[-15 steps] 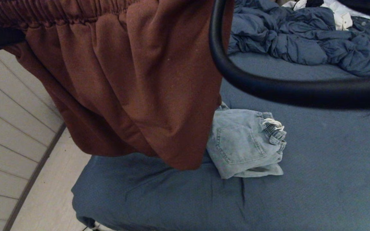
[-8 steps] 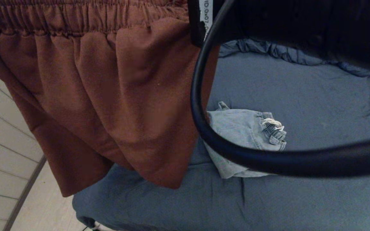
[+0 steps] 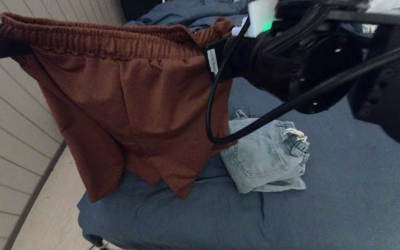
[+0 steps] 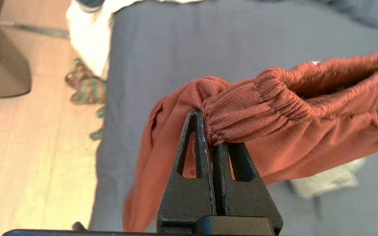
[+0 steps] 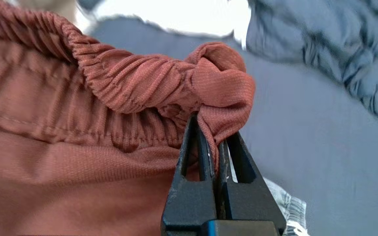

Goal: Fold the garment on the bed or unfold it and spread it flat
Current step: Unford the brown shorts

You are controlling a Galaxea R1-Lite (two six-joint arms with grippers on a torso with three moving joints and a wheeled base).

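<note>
The garment, rust-brown shorts (image 3: 127, 104) with an elastic waistband, hangs stretched between my two grippers over the near left part of the bed (image 3: 342, 180). My left gripper (image 3: 26, 51) is shut on one end of the waistband (image 4: 241, 114); the left wrist view shows the left gripper (image 4: 208, 131) pinching the gathered elastic. My right gripper (image 3: 217, 60) is shut on the other end, with the fabric bunched over the right gripper (image 5: 212, 141) tips. The leg hems dangle just above the slate-blue sheet.
Folded light-blue jeans (image 3: 266, 156) lie on the sheet right beside the hanging shorts. The rumpled dark blue duvet (image 3: 186, 14) is heaped at the far side. Pale floorboards (image 3: 12, 139) run past the bed's left edge. The right arm's black cable (image 3: 210, 114) loops before the shorts.
Both grippers have come down with the shorts; the waistband sits lower in the head view and the hems hang nearer the sheet. The right arm's body now shows.
</note>
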